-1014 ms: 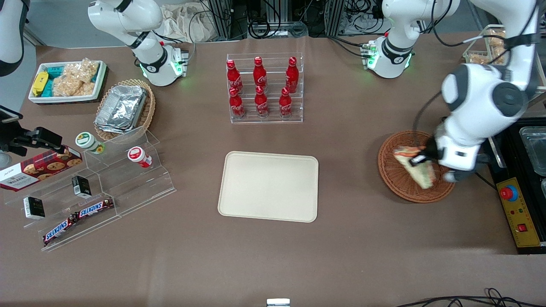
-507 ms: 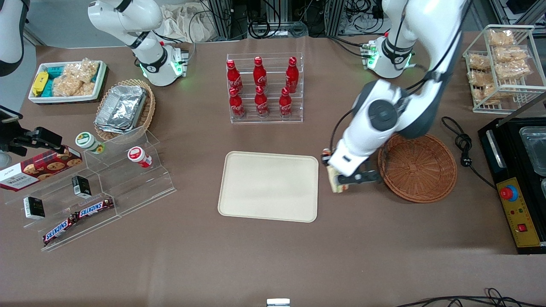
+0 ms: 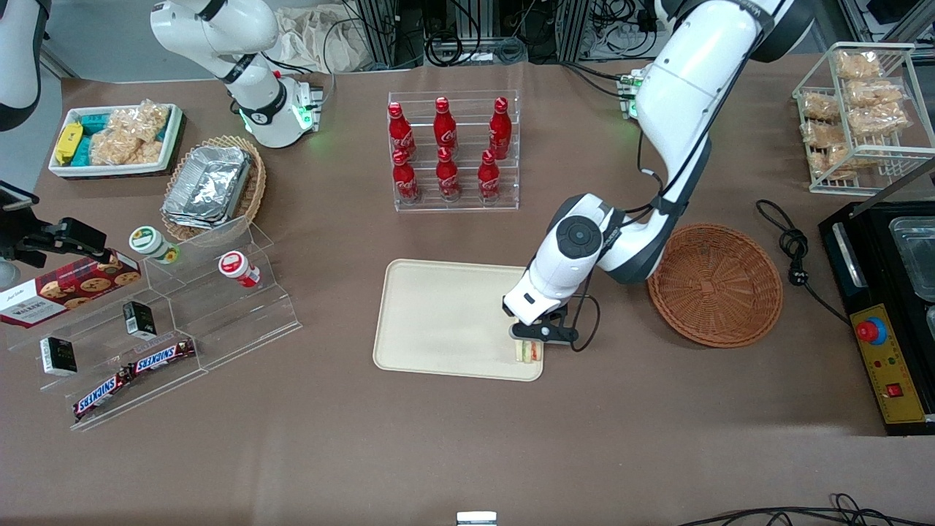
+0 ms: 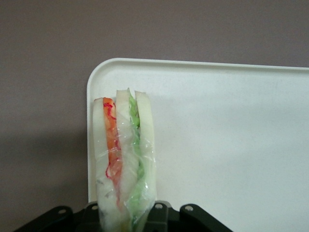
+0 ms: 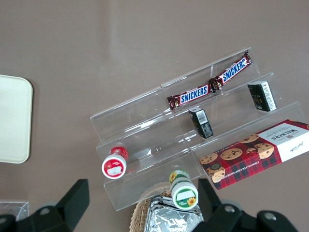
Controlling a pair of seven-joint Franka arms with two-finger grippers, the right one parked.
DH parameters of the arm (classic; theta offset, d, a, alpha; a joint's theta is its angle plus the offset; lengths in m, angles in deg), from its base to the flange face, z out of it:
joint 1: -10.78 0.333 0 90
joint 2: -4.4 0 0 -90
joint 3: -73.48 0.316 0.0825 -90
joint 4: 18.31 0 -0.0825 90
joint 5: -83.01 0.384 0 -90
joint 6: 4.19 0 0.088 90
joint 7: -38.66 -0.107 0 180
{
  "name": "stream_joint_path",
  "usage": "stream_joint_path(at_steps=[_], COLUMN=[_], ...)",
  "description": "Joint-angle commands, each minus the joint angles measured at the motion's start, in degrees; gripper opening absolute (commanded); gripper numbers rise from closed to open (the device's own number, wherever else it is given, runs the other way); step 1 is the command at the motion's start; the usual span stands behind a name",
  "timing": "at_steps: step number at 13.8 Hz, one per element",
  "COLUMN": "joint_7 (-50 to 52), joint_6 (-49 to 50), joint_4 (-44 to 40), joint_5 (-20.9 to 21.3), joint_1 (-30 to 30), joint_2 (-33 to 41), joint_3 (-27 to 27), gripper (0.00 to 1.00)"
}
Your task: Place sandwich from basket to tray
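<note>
Working left arm reaches from its base near the top edge of the table, bends at the elbow beside the round reddish-brown woven wicker basket [image 3: 715, 284], and angles its forearm down toward the flat cream-beige rectangular tray [image 3: 445, 318]. The black two-finger gripper [image 3: 535, 337] hangs over the tray's corner nearest the front camera, on the side closest to the basket.

Gripper is clamped on the small triangular wedge sandwich [image 3: 529, 351]: in the wrist view the pale bread slices run straight into the black gripper body, pinched there.

Sandwich [image 4: 124, 159] is held on edge, layered edge facing the wrist camera: orange and red filling between one pair of slices, green between the next, all under clear wrap. Long axis runs out from the fingers, along the tray's short side [image 4: 90, 145]. In the front view only its end shows below the gripper, nearer the front camera than the fingers, just inside the tray rim.

Cannot tell whether the sandwich touches the tray surface or hangs just above it.

Basket lies well apart from the gripper, toward the working arm's end of the table, nothing in it.
</note>
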Motion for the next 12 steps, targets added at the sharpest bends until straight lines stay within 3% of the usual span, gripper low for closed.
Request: stream_joint_path(at_steps=[1, 2, 4, 6, 8, 12], joint_7=[0.12, 0.39, 4.49, 6.8, 6.02, -7.39], joint_6=[-0.27, -0.27, 0.42, 3.31, 12.95, 31.92], joint_4=[-1.58, -1.14, 0.17, 1.67, 0.97, -2.62], joint_5=[1.05, 0.44, -0.01, -0.36, -2.63, -10.1], joint_1=[-0.66, -0.66, 0.13, 4.68, 8.72, 17.15], joint_2=[-0.27, 0.52, 6.2, 13.5, 18.96, 27.41], joint_3=[0.6, 0.6, 0.78, 0.6, 0.51, 0.69], gripper=[0.84, 0.98, 0.99, 0.99, 0.99, 0.99])
